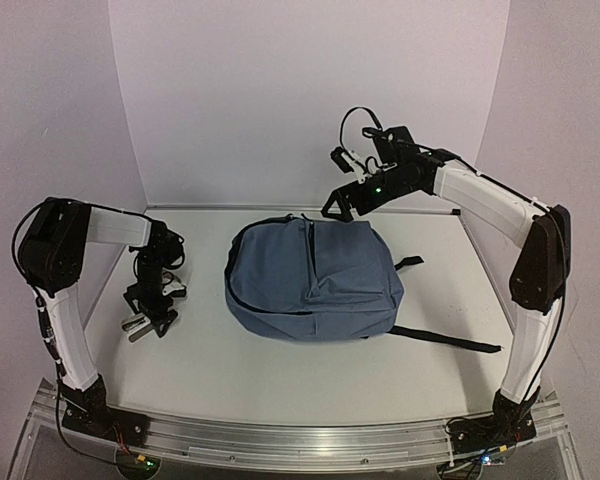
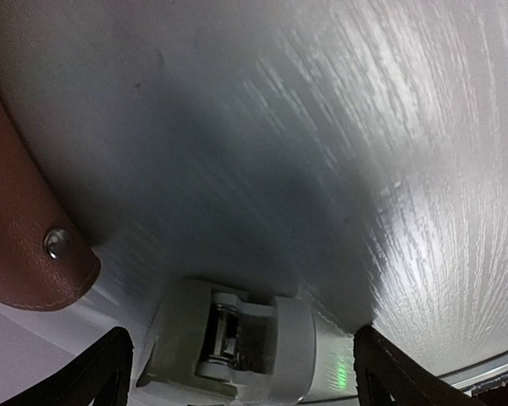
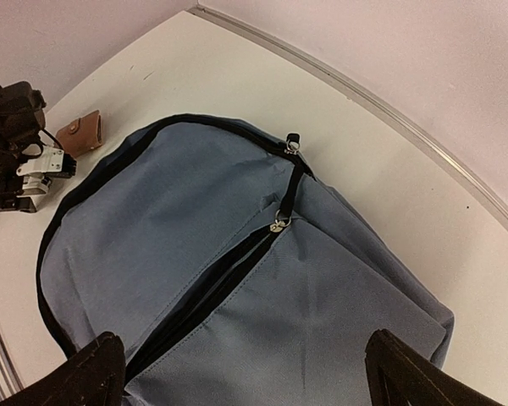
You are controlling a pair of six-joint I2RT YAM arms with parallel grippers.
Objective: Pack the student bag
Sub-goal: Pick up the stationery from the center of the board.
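Blue-grey cloth makes up the bag [image 1: 315,280], which lies flat in the middle of the white desk [image 1: 280,375], a bit nearer the far edge. A dark zip [image 3: 237,264] runs across it, with two small silver pulls. Two black straps [image 1: 445,340], one short and one long, trail out toward the right edge. The left end effector [image 1: 152,318] is down low near the left edge. Its fingers [image 2: 102,376] are apart, with a grey stapler [image 2: 237,342] between them; I cannot tell if they touch it. A small brown leather pouch [image 2: 25,228] with a metal snap lies just beside the stapler. The right end effector [image 1: 340,208] hangs in the air over the far side of the bag. Its fingers are apart too, with the bag below them.
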